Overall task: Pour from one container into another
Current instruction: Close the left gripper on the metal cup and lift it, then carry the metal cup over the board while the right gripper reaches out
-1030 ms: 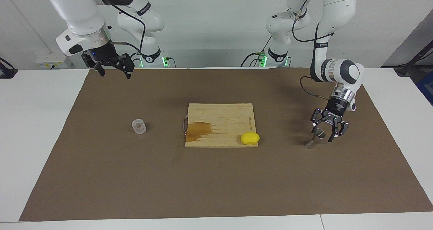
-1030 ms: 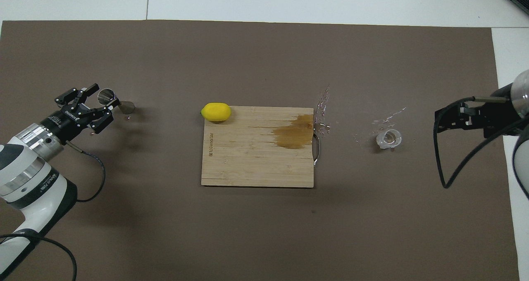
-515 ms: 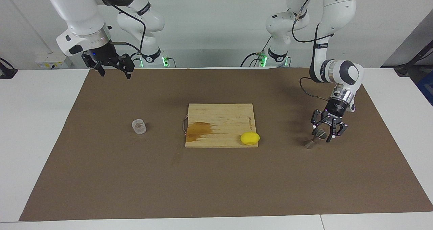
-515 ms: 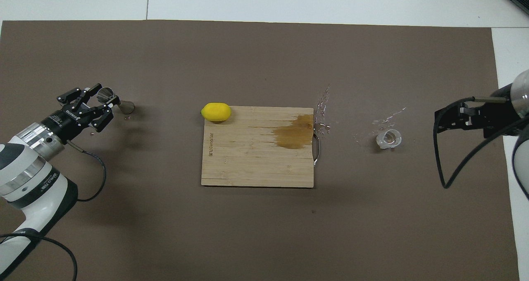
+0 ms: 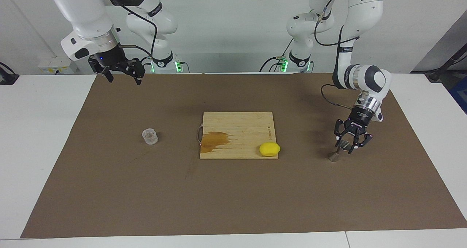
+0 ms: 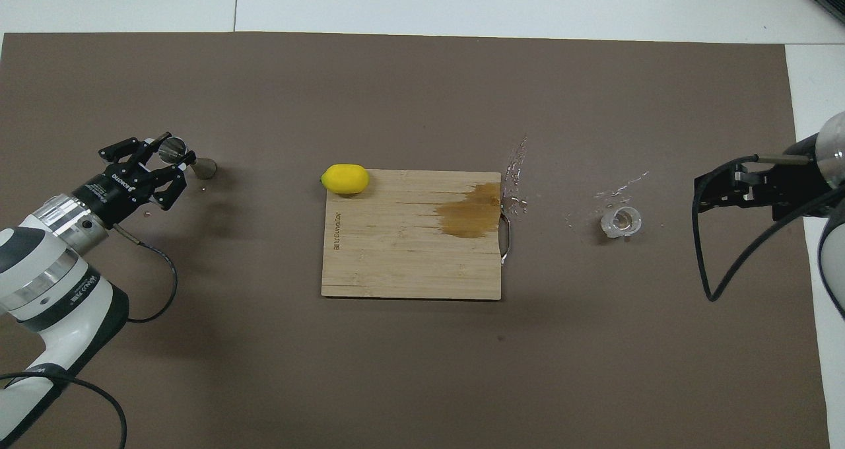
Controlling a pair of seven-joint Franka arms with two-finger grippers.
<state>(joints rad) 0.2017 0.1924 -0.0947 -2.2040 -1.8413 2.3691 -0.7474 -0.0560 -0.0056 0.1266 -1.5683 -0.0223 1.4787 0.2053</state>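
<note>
Clamped on the upper cone of the jigger [image 5: 339,150] is my left end effector [image 5: 349,144], low over the brown mat [image 5: 233,204] at the left arm's end of the desk [image 5: 36,131]. This jigger stands upright, its lower cone touching the mat, at about 9 o'clock from the cutting board [image 6: 409,251] in the overhead view. Right end effector [image 5: 122,74] of mine hangs with fingers apart, high over the mat's edge, and this arm waits. At about 3 o'clock from the board in the same view, the glass cup [image 6: 620,220] stands upright on the mat, with spilled drops around it. On the board there is a lemon [image 6: 344,178] at one corner and a wet brown stain [image 6: 470,212] near the handle.
</note>
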